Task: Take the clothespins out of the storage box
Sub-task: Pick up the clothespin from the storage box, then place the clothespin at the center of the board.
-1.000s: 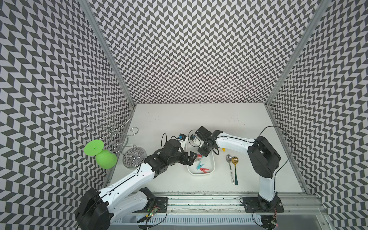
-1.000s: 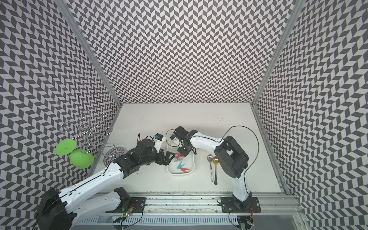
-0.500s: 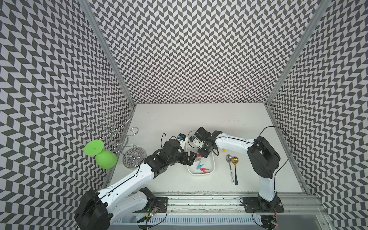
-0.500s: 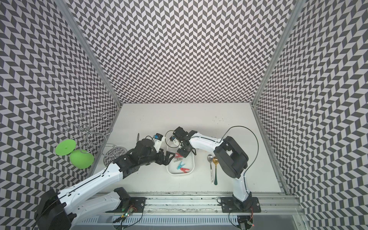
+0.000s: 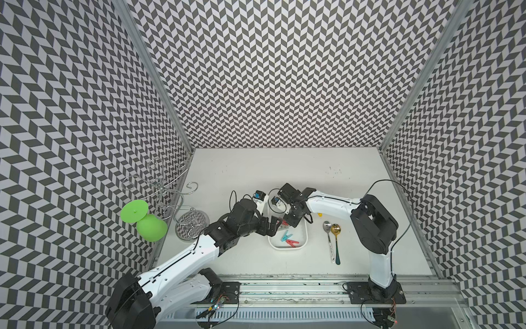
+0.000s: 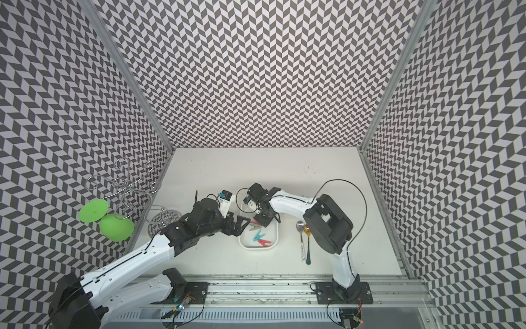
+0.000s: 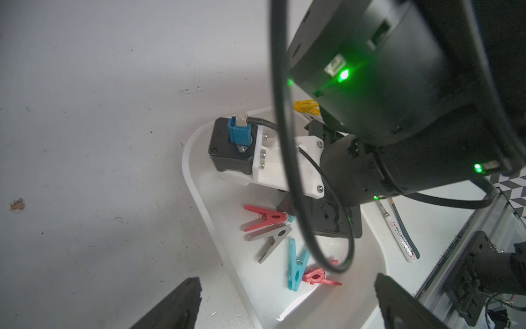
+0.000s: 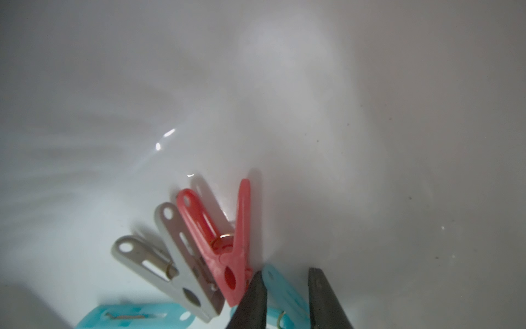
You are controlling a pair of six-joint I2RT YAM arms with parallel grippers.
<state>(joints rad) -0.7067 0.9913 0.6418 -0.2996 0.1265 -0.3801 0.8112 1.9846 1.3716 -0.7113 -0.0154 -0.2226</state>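
The white storage box lies at mid-table. Several clothespins rest in it: a red one, a grey one, a light blue one and another red one. My right gripper reaches down into the box, closing on a light blue clothespin that lies slanted between its fingers on the box floor, next to the red and grey ones. My left gripper hovers open over the box's left rim, holding nothing. A yellow clothespin lies outside the box, partly hidden by the right arm.
Two long-handled spoons, silver and gold, lie right of the box. A wire stand with a round patterned base and a green cup sit at the left wall. A metal rail runs along the front.
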